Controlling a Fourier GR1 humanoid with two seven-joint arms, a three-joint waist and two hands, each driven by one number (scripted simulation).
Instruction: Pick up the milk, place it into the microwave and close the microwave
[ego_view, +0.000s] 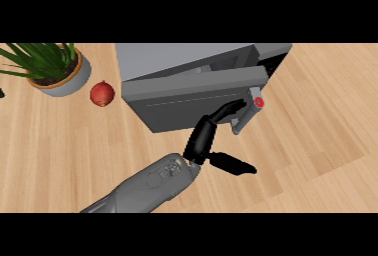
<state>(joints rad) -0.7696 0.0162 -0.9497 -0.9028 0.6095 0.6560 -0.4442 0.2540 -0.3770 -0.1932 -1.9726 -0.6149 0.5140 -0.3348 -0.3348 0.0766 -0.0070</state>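
A big grey microwave (184, 57) sits at the back of the wooden counter (317, 130). Its door (188, 95) is not quite shut. The door swings out a little on the right side, and there is a thin dark gap behind it at that end. A red round button (259, 102) sits at the right end of the door, on a light grey handle (248, 116) that hangs down from it.

One grey arm comes in from the bottom of the view, a bit left of the middle. It is the left arm. The left robot hand (203, 137) is black and is stretched out. Its long fingers (227, 108) are straight and point up toward the door. The tips touch the front of the door, right next to the handle and the red button. The thumb (232, 164) sticks out to the right, low down, away from the door. The robot hand is released and is not grasping anything; it just lies flat against the door.

The milk cannot be seen. The door hides the inside of the microwave, so I cannot tell if the milk is in there.

On the left side of the counter stands a green plant (44, 57) in a round pot (70, 82). Just beside the pot, to its right, lies a small red fruit (102, 93). It is well apart from the robot hand.
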